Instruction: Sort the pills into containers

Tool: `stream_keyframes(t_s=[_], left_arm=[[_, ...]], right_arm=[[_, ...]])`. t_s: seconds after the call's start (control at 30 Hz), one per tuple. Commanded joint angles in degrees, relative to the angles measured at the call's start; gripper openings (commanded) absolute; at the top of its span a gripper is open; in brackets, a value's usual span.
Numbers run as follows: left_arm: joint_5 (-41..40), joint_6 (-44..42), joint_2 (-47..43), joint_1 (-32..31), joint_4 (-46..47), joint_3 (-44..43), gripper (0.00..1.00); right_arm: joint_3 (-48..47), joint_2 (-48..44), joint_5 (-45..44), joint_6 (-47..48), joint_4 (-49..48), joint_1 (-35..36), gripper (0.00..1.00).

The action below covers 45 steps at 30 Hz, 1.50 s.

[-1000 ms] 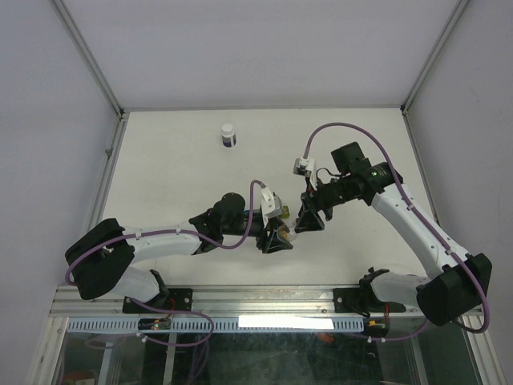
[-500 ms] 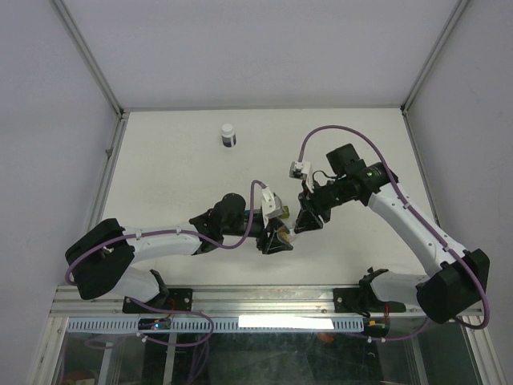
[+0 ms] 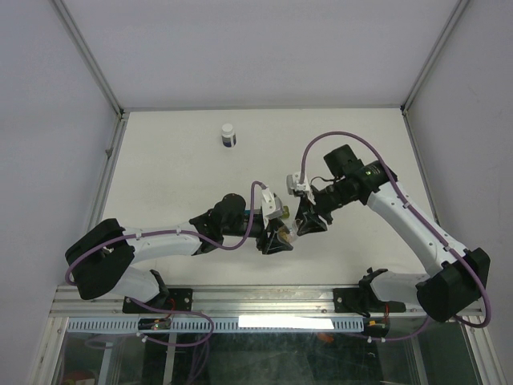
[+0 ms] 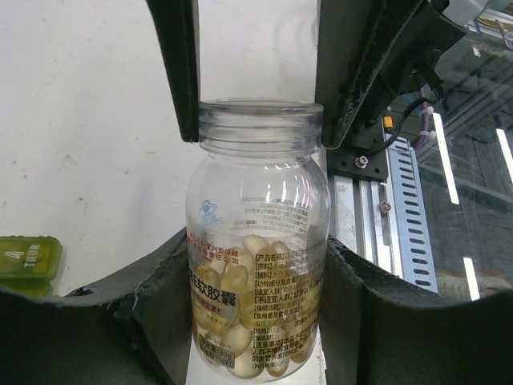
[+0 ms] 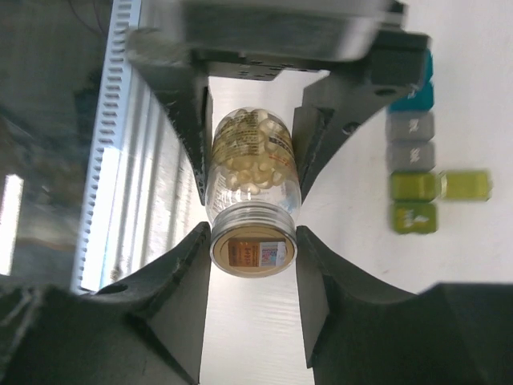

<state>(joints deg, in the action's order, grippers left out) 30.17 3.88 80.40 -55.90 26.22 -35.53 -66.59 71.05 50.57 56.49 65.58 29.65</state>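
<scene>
A clear bottle (image 4: 256, 208) part full of pale cream pills (image 4: 240, 321) lies gripped round its body between my left gripper's (image 4: 255, 261) jaws, well above the table. My right gripper (image 5: 250, 241) is shut on the bottle's neck end (image 5: 251, 249); its dark fingers (image 4: 341, 72) press either side of the neck. The pills also show in the right wrist view (image 5: 252, 148). The containers (image 5: 413, 156), a strip of blue, teal, grey and green cubes, lie just beside the bottle on the table. One green cube (image 4: 28, 257) shows in the left wrist view. Both grippers meet near the table's front middle (image 3: 290, 228).
A white-capped dark bottle (image 3: 228, 135) stands at the far middle-left of the table. The metal rail (image 4: 405, 208) along the table's front edge runs in front of the grippers. White walls (image 3: 64, 120) enclose the table on three sides.
My right wrist has turned and swung a little left and nearer while its fingers stay at the bottle's neck. The left arm and the bottle have held still.
</scene>
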Motion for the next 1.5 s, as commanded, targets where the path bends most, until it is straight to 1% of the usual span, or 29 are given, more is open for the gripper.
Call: stream_keyframes(t_s=[0.0, 0.03, 0.07, 0.2, 0.23, 0.27, 0.37, 0.43, 0.53, 0.57, 0.63, 0.7, 0.77, 0.87, 1.0, 1.07, 1.23, 1.3, 1.43, 1.47], left_arm=[[1.73, 1.75, -0.61, 0.26, 4.01, -0.42, 0.00], [1.81, 1.75, -0.57, 0.26, 4.04, -0.42, 0.00], [1.89, 1.76, -0.66, 0.26, 4.02, -0.43, 0.00], [1.90, 1.68, -1.20, 0.22, 4.09, -0.02, 0.00], [1.92, 1.58, -1.31, 0.26, 4.10, 0.14, 0.00], [1.91, 1.60, -1.37, 0.26, 4.17, 0.26, 0.00], [1.99, 1.49, -1.25, 0.26, 4.35, 0.28, 0.00], [1.99, 1.52, -1.10, 0.26, 4.37, 0.19, 0.00], [1.92, 1.44, -1.27, 0.31, 4.38, 0.18, 0.00], [1.86, 1.36, -1.32, 0.27, 4.37, 0.18, 0.00], [1.78, 1.31, -1.44, 0.24, 4.28, 0.33, 0.00], [1.65, 1.27, -1.35, 0.26, 4.32, 0.25, 0.00], [1.63, 1.24, -1.00, 0.26, 4.49, 0.08, 0.00], [1.77, 1.22, -0.25, 0.26, 4.72, -0.55, 0.00], [1.82, 1.57, 0.25, 0.26, 4.72, -1.02, 0.00], [1.75, 1.70, 0.05, 0.26, 4.71, -0.83, 0.00], [1.55, 1.76, -0.11, 0.26, 4.71, -0.65, 0.00], [1.58, 1.77, -0.07, 0.26, 4.75, -0.68, 0.00], [1.64, 1.70, 0.02, 0.26, 4.72, -0.78, 0.00], [1.66, 1.62, -0.06, 0.26, 4.64, -0.77, 0.00]], right_arm=[[-3.05, -1.51, 2.41, 33.59, 7.58, 0.98, 0.09], [-3.38, -1.01, 1.95, 37.01, 8.15, 0.98, 0.09], [-3.32, -0.84, 1.84, 37.83, 7.38, 0.94, 0.09], [-2.08, -0.78, 3.49, 37.37, 5.11, 0.94, 0.12], [-2.06, -0.85, 3.94, 36.45, 5.00, 0.95, 0.17], [-1.98, -1.03, 4.33, 35.14, 4.81, 0.87, 0.26], [-1.79, -2.72, 6.24, 26.58, 2.30, 0.06, 0.60], [-2.04, -3.74, 7.37, 21.48, 1.82, -0.84, 0.74], [-2.71, -4.97, 7.39, 10.12, 0.01, -1.80, 0.83], [-2.77, -5.26, 6.94, 3.73, -0.96, -2.07, 0.85], [-2.48, -5.55, 5.21, -6.06, -3.31, -2.25, 0.88], [-1.71, -5.05, 3.84, -12.28, -3.40, -2.40, 0.87], [-0.27, -4.41, 2.59, -16.05, -3.48, -2.39, 0.87], [2.52, -4.20, 0.59, -21.01, -6.52, -2.36, 0.86], [2.90, -2.73, -0.82, -23.04, -7.85, -1.80, 0.81], [2.68, -2.27, -1.20, -23.34, -7.95, -1.37, 0.77], [2.52, -1.74, -1.35, -22.95, -7.72, -0.41, 0.61], [2.15, -1.78, -0.26, -21.16, -6.82, -0.26, 0.52], [1.37, -1.78, 1.61, -15.79, -4.26, -0.11, 0.23], [1.06, -1.64, 2.21, -14.20, -3.54, 0.00, 0.17]])
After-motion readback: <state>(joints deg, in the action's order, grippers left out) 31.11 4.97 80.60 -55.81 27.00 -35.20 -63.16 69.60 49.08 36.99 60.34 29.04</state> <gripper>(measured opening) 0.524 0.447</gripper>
